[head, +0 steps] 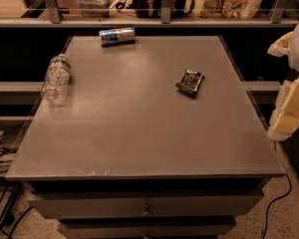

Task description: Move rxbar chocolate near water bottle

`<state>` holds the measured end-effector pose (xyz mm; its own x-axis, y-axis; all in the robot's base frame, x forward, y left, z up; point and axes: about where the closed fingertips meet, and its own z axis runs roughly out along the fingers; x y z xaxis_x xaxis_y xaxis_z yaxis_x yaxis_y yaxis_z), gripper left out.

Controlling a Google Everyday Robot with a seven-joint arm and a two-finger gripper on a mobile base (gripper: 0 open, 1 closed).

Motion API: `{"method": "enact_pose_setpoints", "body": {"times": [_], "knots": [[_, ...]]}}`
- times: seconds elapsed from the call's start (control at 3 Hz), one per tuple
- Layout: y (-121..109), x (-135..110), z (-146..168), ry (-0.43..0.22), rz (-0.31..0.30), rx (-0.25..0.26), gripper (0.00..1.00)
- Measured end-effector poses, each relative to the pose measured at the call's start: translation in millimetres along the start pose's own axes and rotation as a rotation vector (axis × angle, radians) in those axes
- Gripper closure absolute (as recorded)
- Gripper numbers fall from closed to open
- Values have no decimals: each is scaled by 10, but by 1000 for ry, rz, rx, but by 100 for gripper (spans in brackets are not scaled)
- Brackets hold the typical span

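Note:
The rxbar chocolate (190, 81), a small dark crinkled wrapper with pale print, lies flat on the right middle of the grey table (139, 133). The water bottle (56, 78), clear and crinkled, lies on its side at the table's left edge. My gripper (292, 108) shows as pale white and yellow parts at the right edge of the view. It is beyond the table's right side, well right of the bar, and partly cut off. It holds nothing that I can see.
A blue and silver drink can (117, 35) lies on its side at the back edge of the table. A shelf rail (164, 20) with bags and boxes runs behind. Drawers (147, 208) sit below the tabletop. Cables lie on the floor at both sides.

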<state>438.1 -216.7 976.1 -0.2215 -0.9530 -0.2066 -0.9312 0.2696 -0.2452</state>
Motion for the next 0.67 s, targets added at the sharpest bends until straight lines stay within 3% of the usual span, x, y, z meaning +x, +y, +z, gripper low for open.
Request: {"method": "enact_pose_setpoints", "body": {"times": [0.67], "knots": [[2, -7, 14, -3, 4, -3, 0]]}}
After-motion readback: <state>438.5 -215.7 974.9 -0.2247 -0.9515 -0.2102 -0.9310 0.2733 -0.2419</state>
